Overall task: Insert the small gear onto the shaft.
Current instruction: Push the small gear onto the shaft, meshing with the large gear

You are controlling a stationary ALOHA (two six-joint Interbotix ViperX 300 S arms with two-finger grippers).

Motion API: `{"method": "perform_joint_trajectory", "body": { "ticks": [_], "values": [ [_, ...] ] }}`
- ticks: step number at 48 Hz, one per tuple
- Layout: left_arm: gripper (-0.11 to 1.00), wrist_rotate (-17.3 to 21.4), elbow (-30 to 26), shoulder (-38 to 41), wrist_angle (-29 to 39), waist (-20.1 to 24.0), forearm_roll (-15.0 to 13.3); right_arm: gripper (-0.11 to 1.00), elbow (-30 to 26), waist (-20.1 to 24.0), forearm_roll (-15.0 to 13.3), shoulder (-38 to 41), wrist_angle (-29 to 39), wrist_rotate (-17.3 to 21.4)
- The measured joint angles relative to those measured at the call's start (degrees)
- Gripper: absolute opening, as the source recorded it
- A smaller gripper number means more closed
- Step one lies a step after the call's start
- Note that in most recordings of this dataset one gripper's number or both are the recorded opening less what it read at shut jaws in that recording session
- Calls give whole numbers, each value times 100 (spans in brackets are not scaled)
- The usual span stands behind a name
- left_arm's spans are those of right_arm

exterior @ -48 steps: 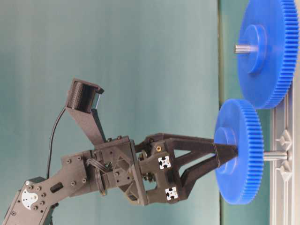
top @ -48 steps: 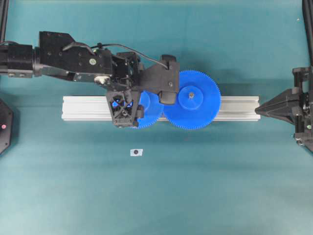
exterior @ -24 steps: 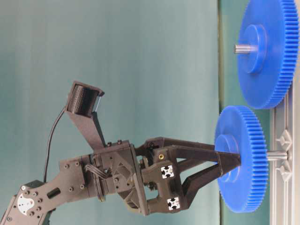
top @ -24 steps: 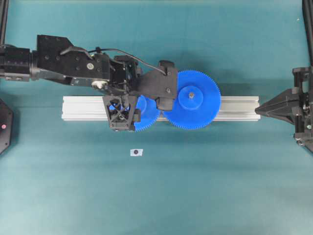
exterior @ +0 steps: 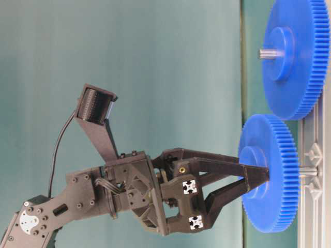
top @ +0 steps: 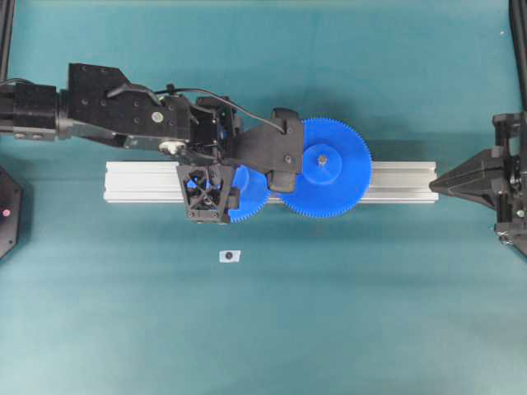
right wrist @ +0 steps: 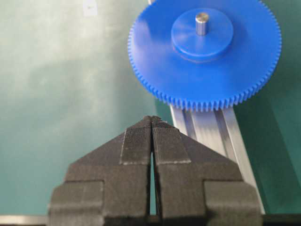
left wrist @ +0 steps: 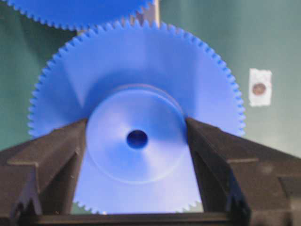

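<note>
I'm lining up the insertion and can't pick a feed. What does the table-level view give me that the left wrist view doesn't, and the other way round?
Only the table-level view shows the shaft standing out between the small gear and the aluminium bar, so the gear is seen not yet pushed down to the bar. It also shows the wider gear's own pin through its hub.

Only the left wrist view looks straight into the small gear's central hole and shows a small white tag on the mat.

Both show the left gripper clamped on the gear's hub.

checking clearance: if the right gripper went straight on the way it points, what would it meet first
Likely the wide blue gear on the aluminium bar; the shut right gripper points toward its toothed rim, though height is unclear.
</note>
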Motion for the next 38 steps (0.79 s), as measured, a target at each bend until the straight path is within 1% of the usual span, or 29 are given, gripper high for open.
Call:
{"method": "perform_joint_trajectory", "body": {
  "ticks": [10, 38],
  "values": [
    [69, 53, -9, 0, 0, 0, 0, -1, 0, 0, 9, 0, 0, 0],
    [69, 53, -18, 18, 9, 0, 0, -1, 0, 0, 9, 0, 0, 0]
  ]
}}
